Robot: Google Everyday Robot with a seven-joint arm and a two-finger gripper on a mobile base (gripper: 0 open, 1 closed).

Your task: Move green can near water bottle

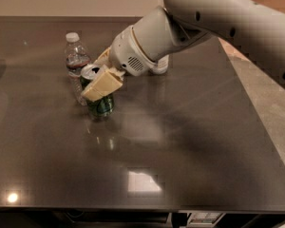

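Note:
The green can (100, 106) is dark green with a silver top and is held just above the dark table, just right of the water bottle (76, 63). The water bottle is clear, ribbed, with a white cap and a narrow dark label band. The can almost touches the bottle's lower right side. My gripper (98, 80) reaches in from the upper right, and its cream fingers (103, 83) are closed around the can's upper part. The far finger is mostly hidden behind the can.
The dark glossy table (190, 141) runs to a front edge at the bottom and a right edge beside a pale floor (270, 94). A second bottle (160, 65) with a white label stands behind my arm, mostly hidden. My white arm (199, 18) spans the upper right.

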